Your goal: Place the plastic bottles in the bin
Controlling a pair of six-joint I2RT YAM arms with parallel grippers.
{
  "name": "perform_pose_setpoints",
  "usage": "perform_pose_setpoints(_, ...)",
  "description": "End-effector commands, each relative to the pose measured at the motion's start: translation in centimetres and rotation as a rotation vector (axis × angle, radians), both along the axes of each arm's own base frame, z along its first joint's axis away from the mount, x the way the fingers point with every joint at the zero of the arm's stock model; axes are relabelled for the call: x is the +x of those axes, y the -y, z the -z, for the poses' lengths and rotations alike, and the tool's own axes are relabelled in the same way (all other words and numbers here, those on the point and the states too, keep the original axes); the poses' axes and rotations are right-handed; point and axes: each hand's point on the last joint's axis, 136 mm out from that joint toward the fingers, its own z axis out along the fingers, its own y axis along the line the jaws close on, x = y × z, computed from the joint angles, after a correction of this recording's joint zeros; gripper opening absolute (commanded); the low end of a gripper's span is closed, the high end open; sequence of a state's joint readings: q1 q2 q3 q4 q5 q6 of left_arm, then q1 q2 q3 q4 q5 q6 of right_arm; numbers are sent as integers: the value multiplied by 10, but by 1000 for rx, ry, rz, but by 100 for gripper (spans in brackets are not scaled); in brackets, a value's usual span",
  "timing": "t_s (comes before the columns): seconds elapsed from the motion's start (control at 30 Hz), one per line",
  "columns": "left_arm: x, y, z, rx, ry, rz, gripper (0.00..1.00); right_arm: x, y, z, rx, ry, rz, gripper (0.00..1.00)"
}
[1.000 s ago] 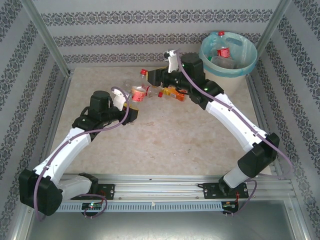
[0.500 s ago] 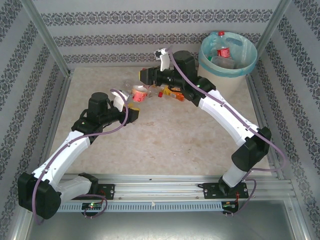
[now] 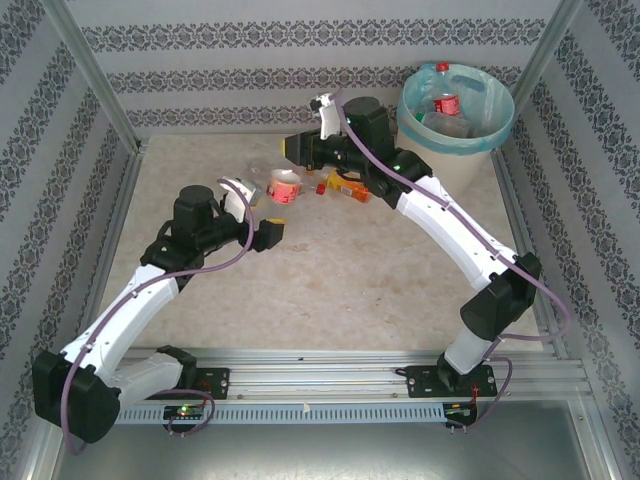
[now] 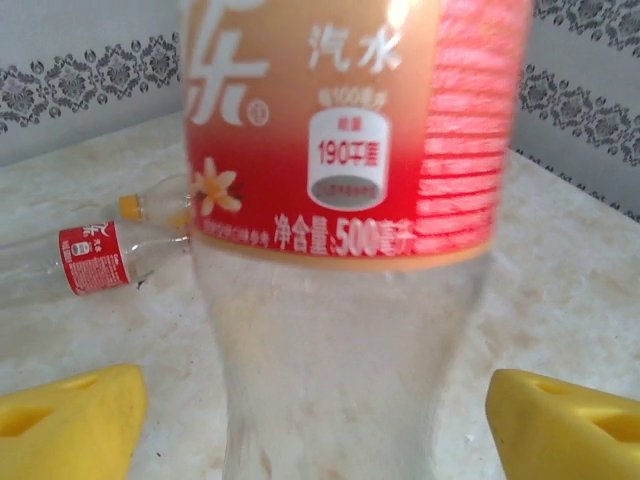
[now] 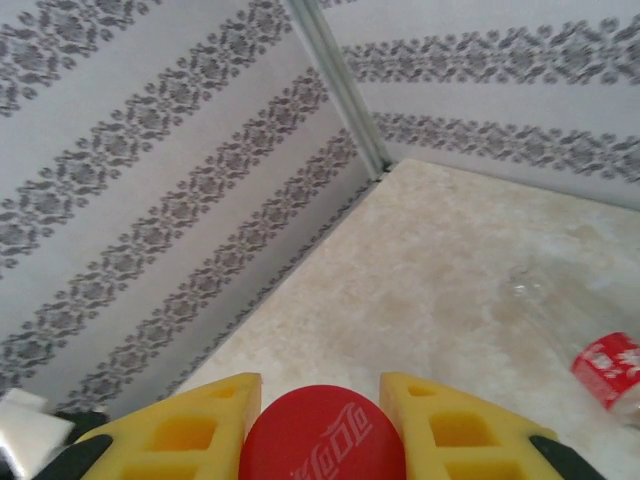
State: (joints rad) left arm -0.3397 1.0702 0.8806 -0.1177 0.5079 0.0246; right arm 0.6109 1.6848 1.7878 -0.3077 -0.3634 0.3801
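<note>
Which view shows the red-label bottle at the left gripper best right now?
Left wrist: the red-label bottle is close up, label print readable, clear body framed by the open left gripper. Top external shows it small, near that gripper. Right wrist catches a red label at its edge, maybe another bottle's.

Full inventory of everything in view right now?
bin: one, cream-white, blue-green liner, far right corner.
bottles in bin: at least two, clear, one red-labelled.
big-label bottle: one, red label, just ahead of left end effector.
lying bottle: one, clear, red label, table beyond it.
orange bottle: one, lying mid-table.
capped bottle: one, red cap, in right end effector.
left end effector: yellow fingers, open.
right end effector: yellow fingers, shut on capped bottle.
</note>
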Motion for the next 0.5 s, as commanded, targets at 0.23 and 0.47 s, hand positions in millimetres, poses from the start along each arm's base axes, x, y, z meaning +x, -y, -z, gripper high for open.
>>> perform_pose_setpoints(0.23,-2,-2,-44,-82,129,-31,93,21,146,-129,-233,467,504,0)
perform_pose_setpoints(0.47,2,4,-53,-131,118,-20,92,47,240,-181,-488,665,902,0)
